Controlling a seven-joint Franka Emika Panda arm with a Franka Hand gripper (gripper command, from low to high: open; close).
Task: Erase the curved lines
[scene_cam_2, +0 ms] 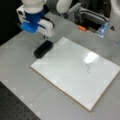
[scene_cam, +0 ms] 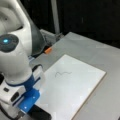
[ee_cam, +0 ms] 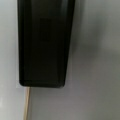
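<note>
Filling most of the wrist view, the black eraser block (ee_cam: pixel 43 42) lies directly under the camera, its rounded end toward that view's bottom, on the grey worktop (ee_cam: pixel 97 62). A thin tan strip, the edge of the white board (ee_cam: pixel 27 105), runs down from below the block's end.

In a front view the tool (scene_cam_2: pixel 45 37) hangs just above the upper end of the eraser block (scene_cam_2: pixel 43 49), below the arm's blue and white wrist. Its fingers are hidden under the wrist housing, so I cannot tell how far they are parted or whether they touch the block. The block lies on the worktop (scene_cam_2: pixel 20 67) just beside the board's (scene_cam_2: pixel 62 70) upper-left edge, apart from the drawn mark.

In a front view the block (scene_cam: pixel 41 113) shows only as a dark shape at the bottom, under the blue wrist part.

The curve lines (scene_cam_2: pixel 88 67) sit on the board toward a front view's right, next to a bright glare patch, well apart from the tool and the block. In a front view the same curve lines (scene_cam: pixel 63 73) appear as a short thin wavy stroke in the upper-left part of the board (scene_cam: pixel 75 92), unerased.

Farther back, a small orange object (scene_cam_2: pixel 81 28) rests on the worktop beyond the board; in a front view it (scene_cam: pixel 48 50) lies near the arm's base.
</note>
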